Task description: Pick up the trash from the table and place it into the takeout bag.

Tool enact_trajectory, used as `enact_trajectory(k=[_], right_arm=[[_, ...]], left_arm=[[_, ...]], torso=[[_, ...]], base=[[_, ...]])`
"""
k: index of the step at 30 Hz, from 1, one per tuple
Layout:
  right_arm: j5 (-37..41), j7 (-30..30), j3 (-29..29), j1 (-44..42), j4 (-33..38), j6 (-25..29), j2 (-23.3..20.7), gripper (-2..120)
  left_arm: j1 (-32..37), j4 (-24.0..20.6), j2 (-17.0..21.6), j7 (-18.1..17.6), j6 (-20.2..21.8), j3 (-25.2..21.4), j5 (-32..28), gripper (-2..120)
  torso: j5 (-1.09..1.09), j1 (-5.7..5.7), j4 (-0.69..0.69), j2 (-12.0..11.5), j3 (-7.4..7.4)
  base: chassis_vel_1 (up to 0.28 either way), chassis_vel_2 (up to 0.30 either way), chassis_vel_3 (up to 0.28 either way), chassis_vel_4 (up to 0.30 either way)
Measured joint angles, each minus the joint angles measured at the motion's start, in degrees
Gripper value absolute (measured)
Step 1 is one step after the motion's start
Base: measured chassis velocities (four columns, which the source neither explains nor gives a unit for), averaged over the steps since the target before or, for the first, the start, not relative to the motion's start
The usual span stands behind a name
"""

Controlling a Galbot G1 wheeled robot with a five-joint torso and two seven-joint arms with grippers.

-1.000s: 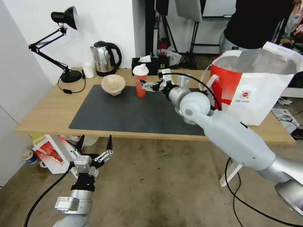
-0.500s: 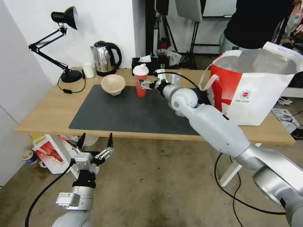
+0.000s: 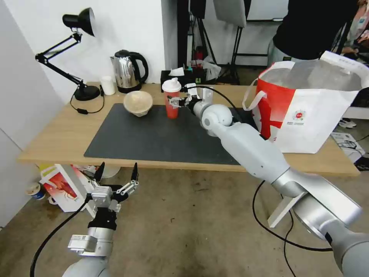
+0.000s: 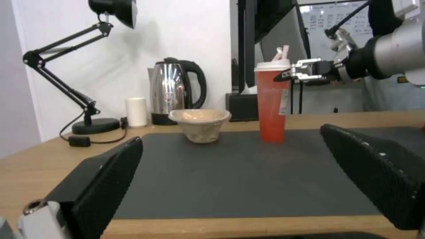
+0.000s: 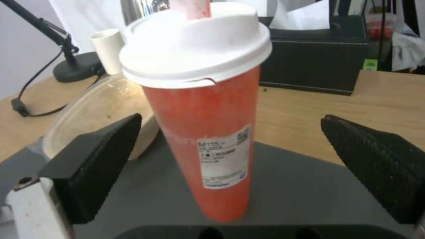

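The right gripper, fingers spread and grasping nothing, brackets the upright red-orange plastic cup with white spouted lid on the dark grey mat of the long light-wood table; the beige pulp bowl stands beside it; the large white-and-red takeout bag sits at the table's right end; the left gripper is held spread in front of the table edge.

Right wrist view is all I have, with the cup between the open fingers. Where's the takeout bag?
Observer: The takeout bag stands upright, mouth open, on the table's right end.
Operator: And the left arm?
Observer: The left end effector is held open in front of the table's near edge, holding nothing.
Operator: How high on the cup am I?
Observer: The right end effector is level with the cup's top, just under the lid.
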Motion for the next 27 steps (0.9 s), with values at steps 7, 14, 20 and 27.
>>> enact_trajectory(k=[7,14,20,27], right_arm=[[-0.73,-1.05,0.05,0.4,-2.2,0.05,1.22,100],[-0.29,-2.04,-0.09,1.32,-3.25,0.02,1.84,100],[-0.22,-3.34,-0.22,2.35,-5.32,-0.05,2.92,100],[-1.3,-5.33,0.21,2.75,-9.07,0.2,5.35,100]], left_arm=[[-0.23,0.03,0.12,0.01,-0.03,0.2,-0.19,99],[0.3,-1.17,0.18,-0.01,-0.41,-0.14,0.28,99],[0.13,-1.6,0.29,-0.03,-0.41,-0.29,0.22,100],[-0.02,-1.01,0.21,-0.09,-0.41,0.01,0.17,100]], torso=[[-0.01,0.0,0.01,0.0,0.0],[0.0,0.0,0.02,0.0,0.0],[0.0,0.0,0.0,0.0,-0.01],[0.0,0.0,0.01,0.0,-0.01]], base=[[0.0,0.0,0.0,0.0],[0.0,0.0,0.0,0.0],[0.0,0.0,0.0,0.0],[0.0,0.0,0.0,0.0]])
